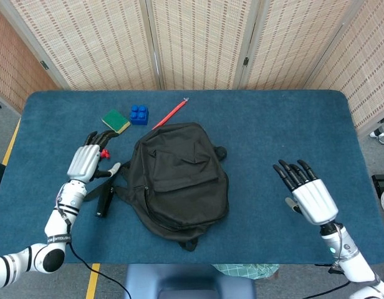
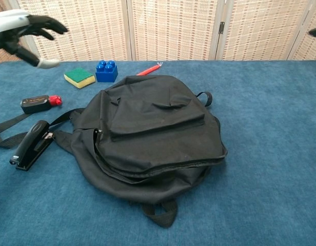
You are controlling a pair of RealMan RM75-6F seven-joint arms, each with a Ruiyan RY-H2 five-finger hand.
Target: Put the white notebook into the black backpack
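Left robot hand: raised over the left part of the tabletop, fingers spread apart, holding nothing; the chest view catches it only at the upper left corner.
Right robot hand: over the right part of the tabletop, well apart from the bag, fingers fanned apart and empty; in the chest view only a dark fingertip shows at the right edge.
Black backpack: lying flat at the middle of the tabletop, flap down over the opening, a strap trailing off to the left.
White notebook: not visible in either view; whether it sits under the closed flap cannot be told.
Stapler: black, lying on the strap just left of the backpack.
Small black device with a red end: near the left edge, beside the left robot hand.
Green sponge: far left, next to a blue toy brick.
Red pen: angled, just beyond the top of the backpack.
Tabletop: covered in dark blue carpet-like cloth, rounded corners.
Room: woven beige folding screens behind the tabletop; grey floor with a yellow line at the left.
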